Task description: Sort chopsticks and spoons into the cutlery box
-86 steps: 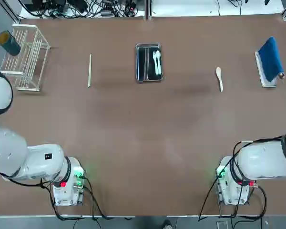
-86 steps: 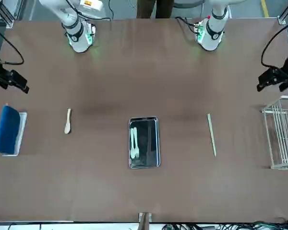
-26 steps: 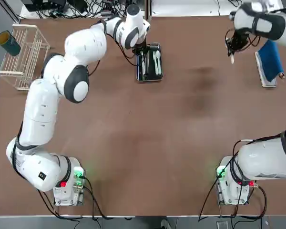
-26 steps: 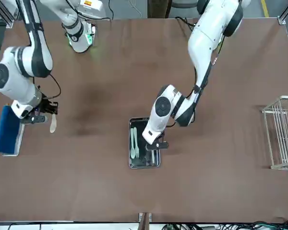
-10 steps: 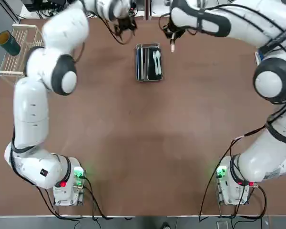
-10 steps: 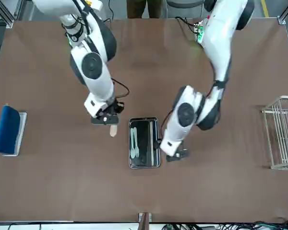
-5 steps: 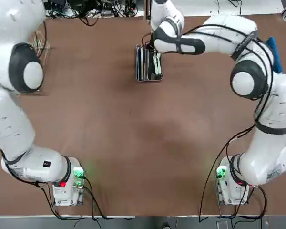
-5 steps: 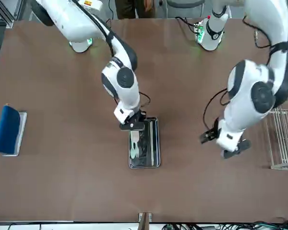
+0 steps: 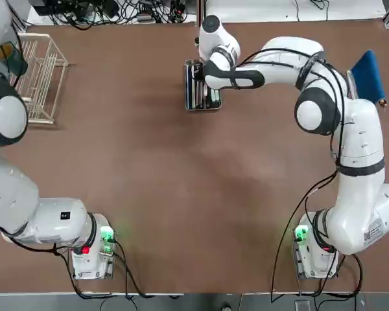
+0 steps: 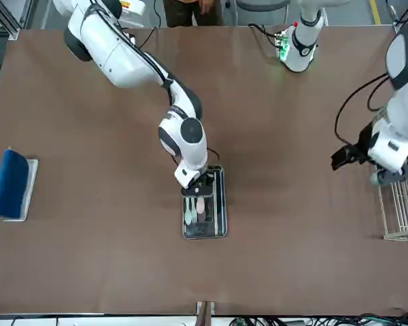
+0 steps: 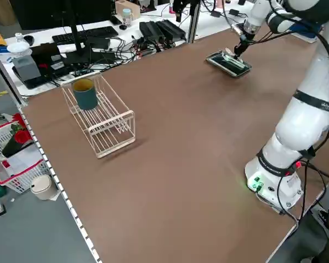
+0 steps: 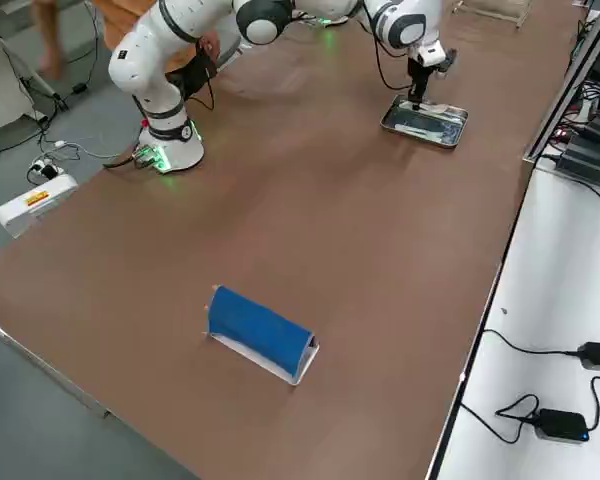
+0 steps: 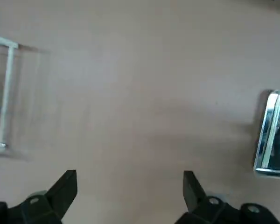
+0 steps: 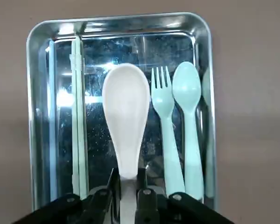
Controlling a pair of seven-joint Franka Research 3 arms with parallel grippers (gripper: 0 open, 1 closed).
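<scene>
Bench (image 9: 181, 194) contents, by count: cutlery box (image 14: 205, 23), 1. Inside or over the cutlery box: chopsticks (image 14: 75, 121), 2; spoons, 2, comprising 1 white spoon (image 14: 126, 98) and 1 pale green spoon (image 14: 186, 88); fork (image 14: 162, 100), 1, with 4 tines. Wire rack (image 11: 111, 125), 1. Cup (image 11: 86, 97), 1. Blue roll (image 10: 8, 185), 1. Robot arms, 2. Grippers, 2: 1 left gripper (image 13: 130, 173) and 1 right gripper (image 14: 128, 171), each with 2 fingers.
</scene>
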